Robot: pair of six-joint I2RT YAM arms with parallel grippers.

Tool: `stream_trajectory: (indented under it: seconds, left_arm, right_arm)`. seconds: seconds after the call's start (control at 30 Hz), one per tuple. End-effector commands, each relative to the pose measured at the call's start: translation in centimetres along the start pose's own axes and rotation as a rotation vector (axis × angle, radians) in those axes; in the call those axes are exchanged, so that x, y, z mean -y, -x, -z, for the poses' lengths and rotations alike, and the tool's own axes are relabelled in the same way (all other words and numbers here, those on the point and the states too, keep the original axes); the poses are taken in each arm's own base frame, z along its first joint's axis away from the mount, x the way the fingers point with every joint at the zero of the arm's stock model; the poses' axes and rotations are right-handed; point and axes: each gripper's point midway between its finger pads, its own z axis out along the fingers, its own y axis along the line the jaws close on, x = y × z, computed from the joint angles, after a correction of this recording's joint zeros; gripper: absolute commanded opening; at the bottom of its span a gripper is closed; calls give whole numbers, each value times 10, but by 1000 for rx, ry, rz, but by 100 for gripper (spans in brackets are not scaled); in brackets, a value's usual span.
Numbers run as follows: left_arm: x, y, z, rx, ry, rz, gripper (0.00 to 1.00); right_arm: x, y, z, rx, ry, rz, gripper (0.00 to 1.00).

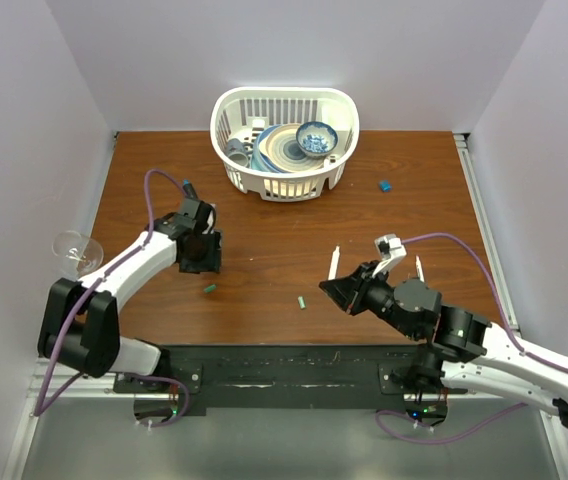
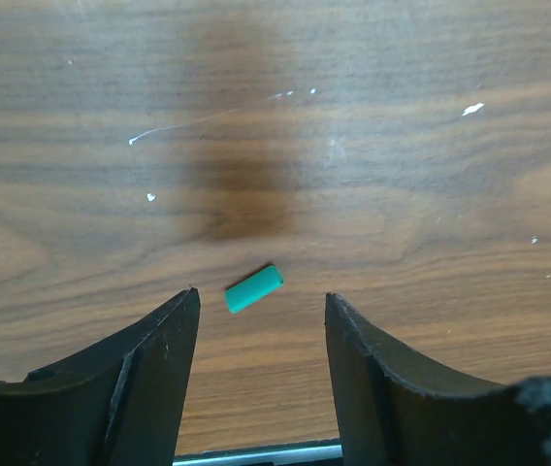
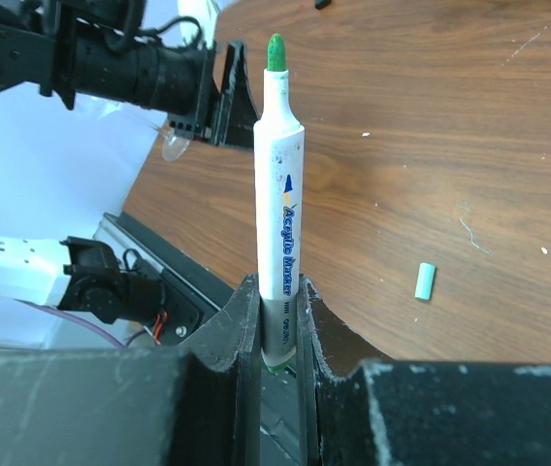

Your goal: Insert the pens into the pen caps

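My right gripper (image 1: 336, 288) is shut on a white marker pen (image 1: 335, 263) at its lower end. In the right wrist view the gripper (image 3: 277, 286) holds the pen (image 3: 280, 194) upright with its green tip uncapped. A second white pen (image 1: 419, 268) lies beside the right arm, partly hidden by it. One green cap (image 1: 208, 289) lies on the table just in front of my left gripper (image 1: 202, 266). In the left wrist view this cap (image 2: 254, 288) lies flat just beyond the tips of the open, empty left gripper (image 2: 262, 309). The other green cap (image 1: 302, 302) lies left of the right gripper and also shows in the right wrist view (image 3: 425, 281).
A white basket (image 1: 336, 108) with bowls and plates stands at the back centre. A clear glass (image 1: 77, 250) lies at the table's left edge. A small blue-green piece (image 1: 385, 185) lies right of the basket. A black rail (image 1: 284, 365) runs along the near edge.
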Motion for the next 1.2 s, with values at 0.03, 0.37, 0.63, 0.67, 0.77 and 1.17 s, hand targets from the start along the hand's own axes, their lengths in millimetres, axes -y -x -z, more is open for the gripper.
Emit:
stream_trajectory:
  seconds: [0.03,0.37,0.63,0.67,0.77,1.17]
  left_arm:
    - [1,-9,-2,-73,-25,-34,60]
    - [9,-28,-15,-161,-81,-37,61]
    - [7,-31,-17,-177,-66,-35,64]
    - [7,-32,-16,-178,-68,-34,65]
    - [10,-36,-17,-184,-90,-26,66]
    - [15,-52,-18,-225,-136,-18,65]
  right_arm:
    - [-2,16,5,58,-1,-16,0]
    - [-2,19,7,66,-3,-14,0]
    - [-1,25,14,85,2,-22,0]
    - [0,24,14,84,-1,-19,0]
    - [1,24,16,85,0,-23,0]
    - [7,27,26,106,0,-42,0]
